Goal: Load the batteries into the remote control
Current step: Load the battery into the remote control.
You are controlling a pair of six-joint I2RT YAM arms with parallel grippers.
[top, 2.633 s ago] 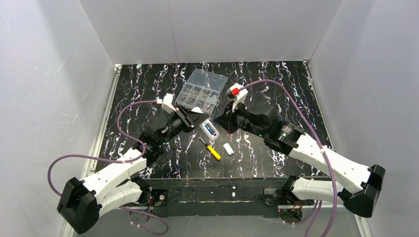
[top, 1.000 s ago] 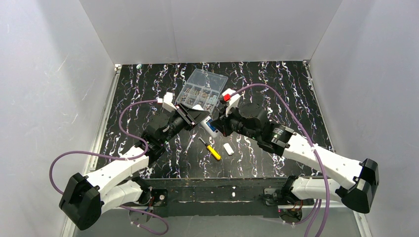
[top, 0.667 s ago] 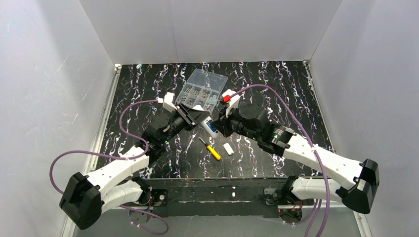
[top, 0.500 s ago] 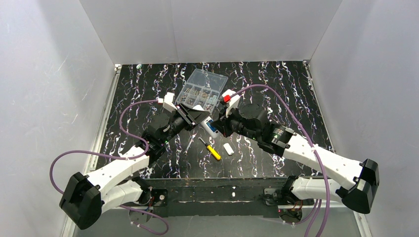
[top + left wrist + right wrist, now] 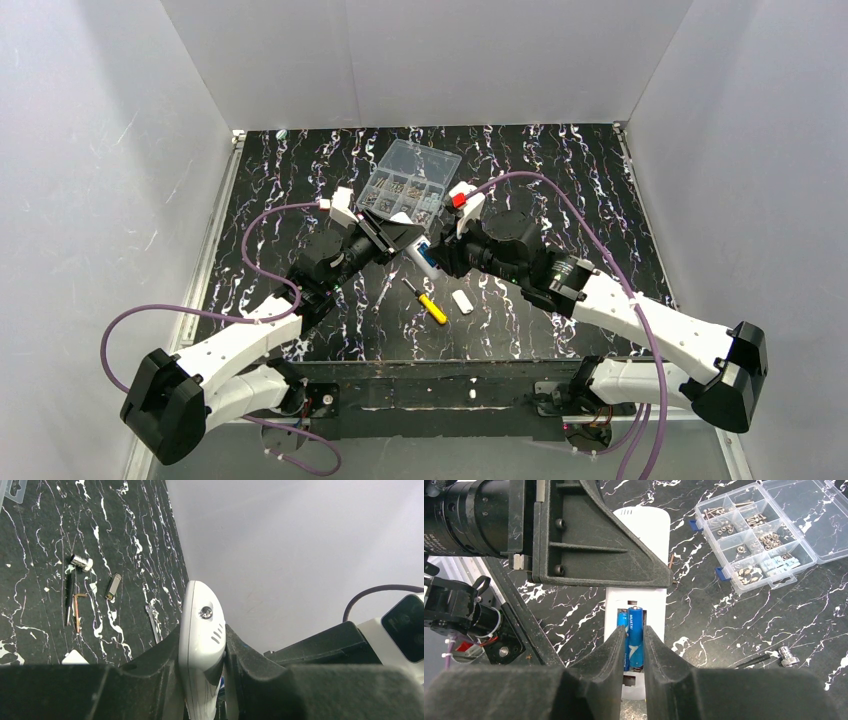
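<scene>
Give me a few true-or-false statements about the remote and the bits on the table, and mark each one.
1. The left gripper clamps the white remote. True.
2. The right gripper holds the yellow-handled screwdriver. False: the screwdriver lies on the table; that gripper's fingers sit on either side of a blue battery.
3. Blue batteries show in the remote's open slot. True.
4. The clear parts box has its lid shut. False: the lid is folded open.
5. The small white cover is fitted on the remote. False: it lies on the table beside the screwdriver.
</scene>
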